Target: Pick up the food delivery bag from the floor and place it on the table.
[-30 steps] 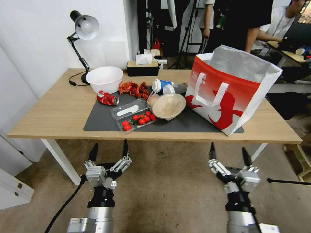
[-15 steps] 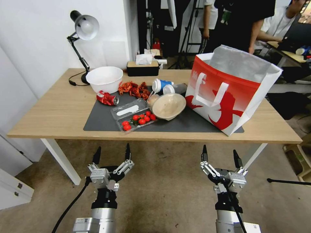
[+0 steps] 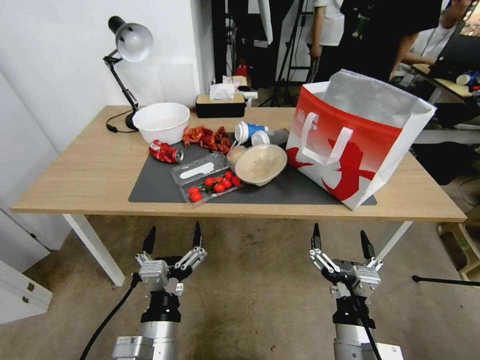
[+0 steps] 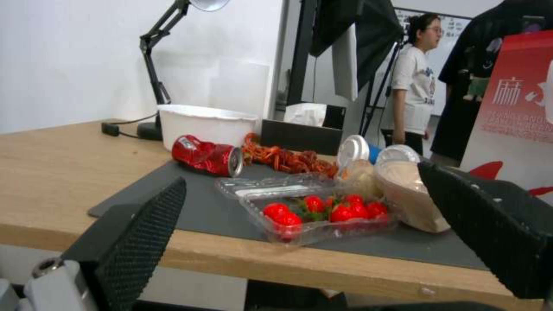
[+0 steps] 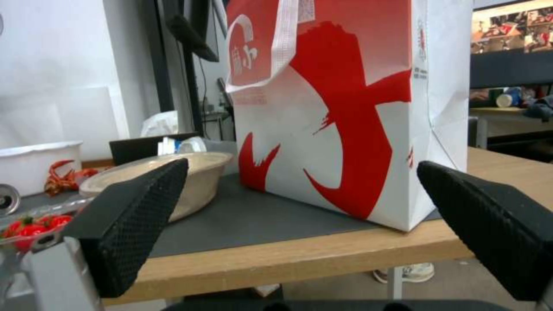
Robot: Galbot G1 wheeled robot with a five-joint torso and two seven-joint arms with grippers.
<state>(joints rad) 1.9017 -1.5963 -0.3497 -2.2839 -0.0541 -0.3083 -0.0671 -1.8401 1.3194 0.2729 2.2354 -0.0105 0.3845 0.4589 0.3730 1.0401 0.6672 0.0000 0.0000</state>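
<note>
The food delivery bag [image 3: 357,137], boxy, red and white with silver lining and white strap handles, stands upright on the right part of the table [image 3: 90,175], partly on the dark grey mat [image 3: 155,187]. The right wrist view faces its red print [image 5: 345,121] from in front of the table edge. My left gripper [image 3: 172,235] and right gripper [image 3: 341,236] hang open and empty over the carpeted floor [image 3: 260,295], in front of the table's near edge. The right gripper is in front of and slightly left of the bag.
On the mat lie a clear tray of cherry tomatoes [image 3: 212,185], a tan bowl [image 3: 260,164], a crushed red can [image 3: 166,151], crayfish shells [image 3: 207,137] and cups [image 3: 249,132]. A white bowl [image 3: 161,121], a desk lamp [image 3: 127,45] and a tissue box [image 3: 220,104] stand behind. People stand beyond the table.
The right gripper has moved slightly left and squared up over the last second; the left gripper edged right and lower. Both have held still for the last half second. The bag has not moved.
</note>
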